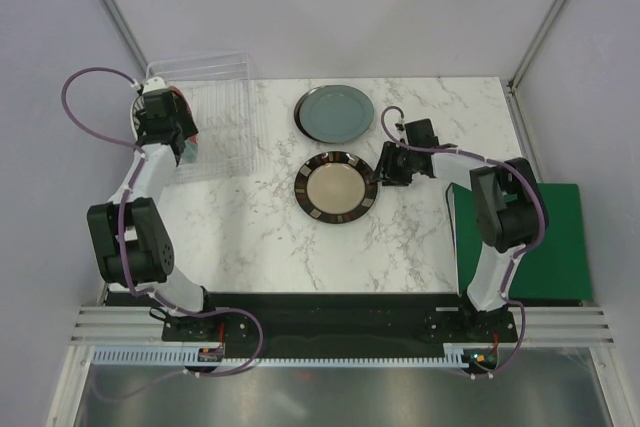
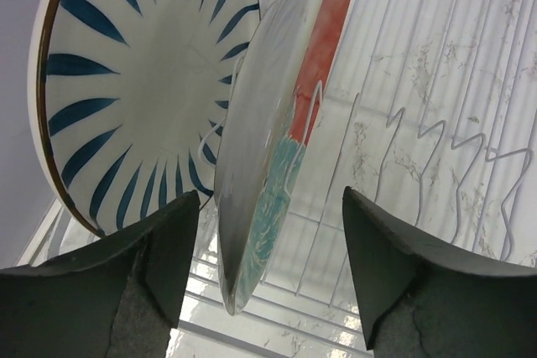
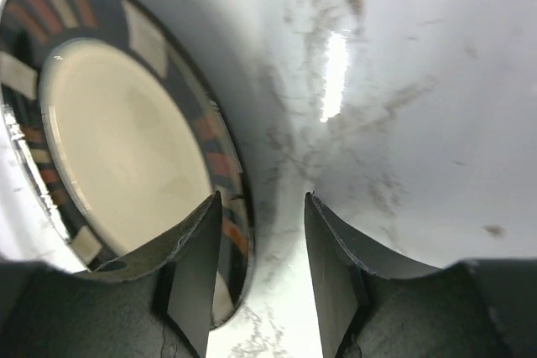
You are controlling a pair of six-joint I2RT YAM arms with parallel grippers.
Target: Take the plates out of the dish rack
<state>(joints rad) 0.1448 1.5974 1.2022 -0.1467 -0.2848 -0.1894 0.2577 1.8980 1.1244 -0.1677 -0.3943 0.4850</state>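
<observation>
In the left wrist view the white wire dish rack (image 2: 436,148) holds two plates on edge: a white one with dark radial stripes (image 2: 143,73) and a red one with teal flowers (image 2: 323,48). My left gripper (image 2: 270,207) is open and straddles the upper rim of the red plate, with a gap on each side. On the marble table lie a grey-teal plate (image 1: 335,112) and a black-rimmed cream plate (image 1: 336,187). My right gripper (image 3: 263,199) is open at the cream plate's (image 3: 126,148) right rim, one finger over the rim, the other over bare marble.
The dish rack (image 1: 215,117) stands at the table's back left corner, with my left gripper (image 1: 165,132) over its left end. A flat green board (image 1: 545,242) lies at the right edge, beside the right arm. Grey walls close in the back and sides.
</observation>
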